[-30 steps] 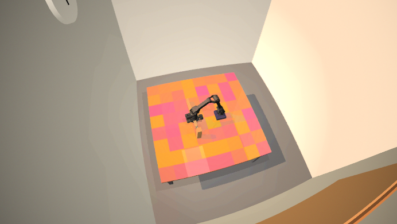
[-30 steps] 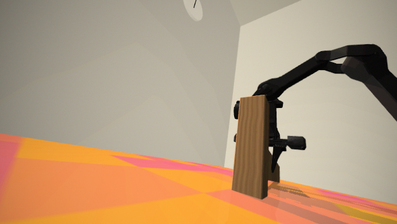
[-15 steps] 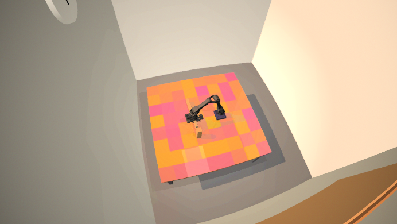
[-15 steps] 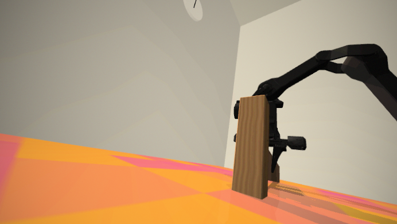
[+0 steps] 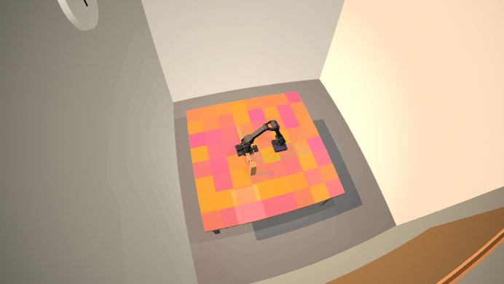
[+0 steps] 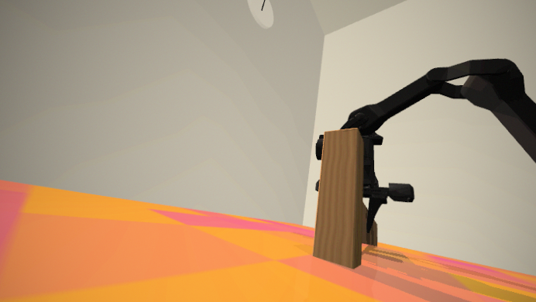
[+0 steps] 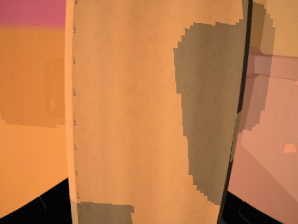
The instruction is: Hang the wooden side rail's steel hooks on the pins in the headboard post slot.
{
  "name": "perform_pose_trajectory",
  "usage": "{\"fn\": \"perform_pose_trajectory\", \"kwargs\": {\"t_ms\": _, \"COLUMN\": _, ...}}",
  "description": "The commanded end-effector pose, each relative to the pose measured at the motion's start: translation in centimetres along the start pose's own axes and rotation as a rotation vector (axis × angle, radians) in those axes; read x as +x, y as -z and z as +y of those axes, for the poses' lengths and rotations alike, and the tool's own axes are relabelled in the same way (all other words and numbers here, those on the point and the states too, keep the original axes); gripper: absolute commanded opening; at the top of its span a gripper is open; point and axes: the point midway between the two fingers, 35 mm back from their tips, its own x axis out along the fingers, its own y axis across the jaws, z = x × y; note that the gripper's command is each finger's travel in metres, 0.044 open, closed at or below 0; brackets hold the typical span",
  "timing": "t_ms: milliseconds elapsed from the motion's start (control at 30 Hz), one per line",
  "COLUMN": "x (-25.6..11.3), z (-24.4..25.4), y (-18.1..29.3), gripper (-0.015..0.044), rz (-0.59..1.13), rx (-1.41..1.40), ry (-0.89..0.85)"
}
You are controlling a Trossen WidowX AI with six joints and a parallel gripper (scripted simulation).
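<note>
The wooden headboard post (image 5: 253, 169) (image 6: 338, 193) stands upright on the table. The wooden side rail (image 5: 239, 132) (image 6: 372, 234) (image 7: 135, 100) extends behind it under the arm. My gripper (image 5: 247, 153) (image 7: 139, 172) is shut on the rail, close to its post end; in the exterior view the post hides one finger. In the top view the rail's near end is very close to the post, but the hooks are too small to make out. The slot and pins are hidden, so whether the hooks sit on the pins cannot be told. Whether the rail's far end touches the table is unclear.
The patchwork table top (image 5: 284, 186) (image 6: 116, 248) carries everything. The arm's dark blue base (image 5: 280, 147) stands to the right of the rail in the top view, and the arm arches from it over to the rail. A wall clock (image 5: 85, 18) (image 6: 263, 13) hangs far off.
</note>
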Motion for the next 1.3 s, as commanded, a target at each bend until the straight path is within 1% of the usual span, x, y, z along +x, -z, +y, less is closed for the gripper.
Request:
{"fn": "perform_pose_trajectory", "kwargs": {"t_ms": 0, "x": -0.22, "z": 0.13, "y": 0.07, "gripper": 0.0000, "rz": 0.000, "rx": 0.003, "ry": -0.005}}
{"fn": "perform_pose_trajectory", "kwargs": {"t_ms": 1267, "x": -0.17, "z": 0.24, "y": 0.50, "gripper": 0.0000, "rz": 0.001, "rx": 0.003, "ry": -0.005}}
